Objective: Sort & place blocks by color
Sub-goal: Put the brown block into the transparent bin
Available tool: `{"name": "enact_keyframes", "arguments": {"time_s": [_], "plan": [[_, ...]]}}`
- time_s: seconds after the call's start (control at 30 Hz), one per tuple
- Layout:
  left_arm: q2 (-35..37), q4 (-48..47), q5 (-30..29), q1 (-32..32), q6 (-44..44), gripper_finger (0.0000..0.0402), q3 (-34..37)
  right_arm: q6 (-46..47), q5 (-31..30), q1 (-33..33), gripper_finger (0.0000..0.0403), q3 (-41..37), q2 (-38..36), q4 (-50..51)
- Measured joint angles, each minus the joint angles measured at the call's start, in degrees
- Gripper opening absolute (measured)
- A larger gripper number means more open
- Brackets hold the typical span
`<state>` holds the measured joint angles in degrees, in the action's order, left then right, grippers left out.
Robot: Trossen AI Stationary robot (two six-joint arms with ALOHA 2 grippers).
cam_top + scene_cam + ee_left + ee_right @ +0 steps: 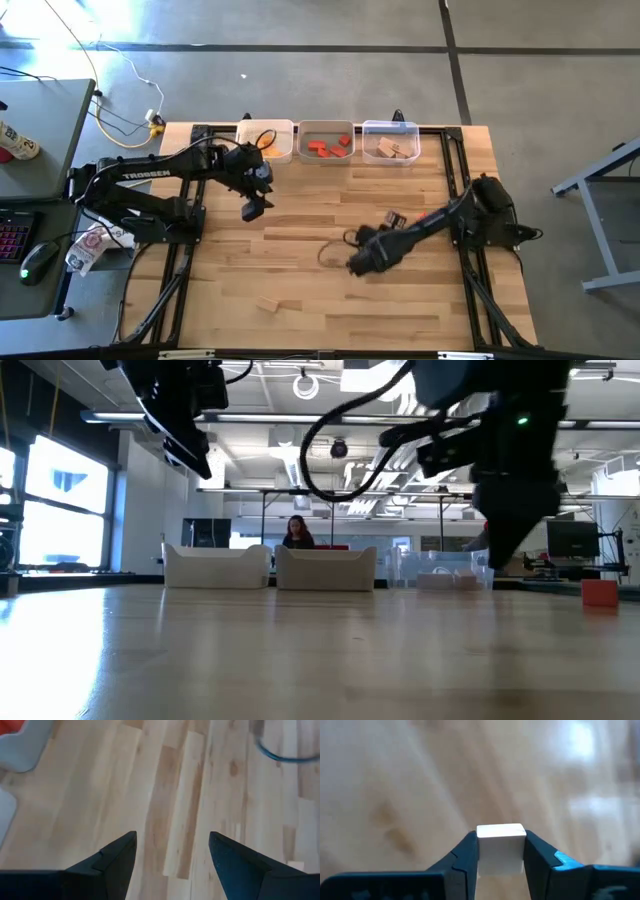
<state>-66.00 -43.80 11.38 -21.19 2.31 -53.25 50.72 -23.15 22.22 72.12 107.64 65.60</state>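
Item: pale natural-wood cube block, clamped between the two dark fingers of my right pincer, which sits low over the middle of the light wooden plank surface, right of centre.

Handling: I judge it light, rigid and smooth-faced; flat opposing sides suit a square pinch at mid-height, as taken here. Slippage seems possible only if the grasp goes skew.

Left pincer: released, fingers spread wide, nothing between them, hovering near the bins at the far-left part of the surface.

Destinations: three rectangular plastic bins along the far edge, holding orange pieces, red pieces and pale wood pieces.

Other stock: one pale wooden block lying loose near the front edge.

Room: open boards lie between my right pincer and the bins; the left arm stands clear of that route. A thin cable loop rests just beside the right pincer.
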Motion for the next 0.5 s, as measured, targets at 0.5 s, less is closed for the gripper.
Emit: {"name": "enact_keyframes", "arguments": {"time_s": [0.5], "plan": [[0.0,-2.84,0.01,9.08,-1.97,0.0236,0.0,-12.35,-10.13,-21.61,0.0095,0.06,-3.46,4.9]]}}
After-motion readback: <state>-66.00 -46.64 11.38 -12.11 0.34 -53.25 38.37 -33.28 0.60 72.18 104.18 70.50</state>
